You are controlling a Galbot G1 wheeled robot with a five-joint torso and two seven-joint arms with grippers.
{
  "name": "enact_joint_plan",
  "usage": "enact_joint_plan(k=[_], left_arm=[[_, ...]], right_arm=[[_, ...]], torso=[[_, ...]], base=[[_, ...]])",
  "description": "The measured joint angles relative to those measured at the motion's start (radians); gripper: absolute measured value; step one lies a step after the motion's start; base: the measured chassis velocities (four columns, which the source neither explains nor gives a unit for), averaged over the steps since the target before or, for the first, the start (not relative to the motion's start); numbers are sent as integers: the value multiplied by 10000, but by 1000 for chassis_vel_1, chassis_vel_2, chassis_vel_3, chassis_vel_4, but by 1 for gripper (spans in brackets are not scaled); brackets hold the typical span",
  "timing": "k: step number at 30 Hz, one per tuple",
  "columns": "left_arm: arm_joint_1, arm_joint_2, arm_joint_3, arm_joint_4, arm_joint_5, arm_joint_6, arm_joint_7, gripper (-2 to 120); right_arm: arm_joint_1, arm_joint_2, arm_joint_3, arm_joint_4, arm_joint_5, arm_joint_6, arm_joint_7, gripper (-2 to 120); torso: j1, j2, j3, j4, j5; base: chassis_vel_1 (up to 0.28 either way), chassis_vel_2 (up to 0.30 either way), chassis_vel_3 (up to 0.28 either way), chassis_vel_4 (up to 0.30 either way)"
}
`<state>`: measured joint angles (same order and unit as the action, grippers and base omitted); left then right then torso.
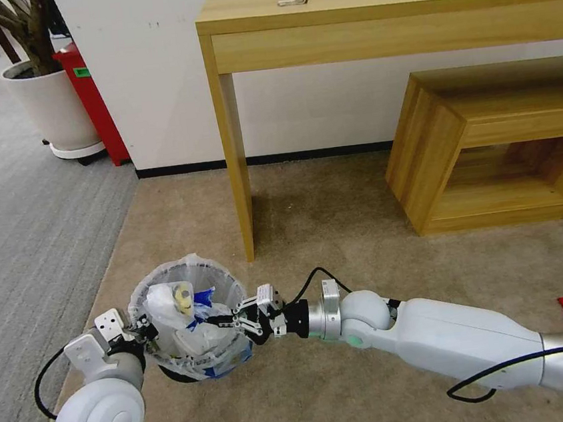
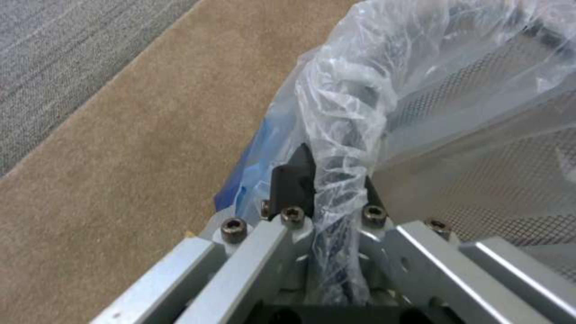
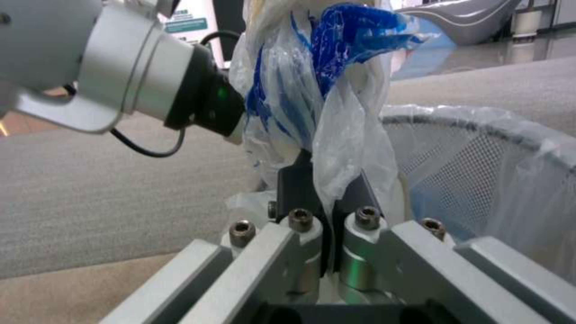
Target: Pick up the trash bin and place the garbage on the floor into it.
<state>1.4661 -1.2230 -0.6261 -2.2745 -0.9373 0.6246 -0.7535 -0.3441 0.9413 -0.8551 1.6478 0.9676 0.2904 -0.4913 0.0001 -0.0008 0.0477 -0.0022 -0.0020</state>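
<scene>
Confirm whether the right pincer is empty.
No, the right pincer is shut on a white and blue plastic wrapper over the trash bin.

An office or lobby-like room. A light wood desk stands against a white wall, with a low wooden shelf unit beside it. Beige carpet meets grey ribbed carpet. A large potted plant and a red box occupy the corner.

Wooden desk, low shelf, potted plant, red box.
</scene>
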Motion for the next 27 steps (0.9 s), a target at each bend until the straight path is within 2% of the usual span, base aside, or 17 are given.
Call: enact_joint_plan(k=[3, 25, 27], left_arm=[[42, 46, -65, -182, -348, 101, -178, 1], [352, -59, -1, -677, -372, 135, -186, 1], [354, -59, 6, -683, -368, 135, -182, 1]], right_arm=[[4, 41, -41, -63, -27, 5, 19, 0], [239, 408, -318, -614, -280, 47, 709, 0], [251, 414, -333, -651, -287, 58, 716, 4]], torso=[[0, 0, 0, -1, -1], [0, 0, 1, 0, 0], [0, 0, 1, 0, 0]], base=[[0, 0, 0, 0], [0, 0, 0, 0], [0, 0, 0, 0]])
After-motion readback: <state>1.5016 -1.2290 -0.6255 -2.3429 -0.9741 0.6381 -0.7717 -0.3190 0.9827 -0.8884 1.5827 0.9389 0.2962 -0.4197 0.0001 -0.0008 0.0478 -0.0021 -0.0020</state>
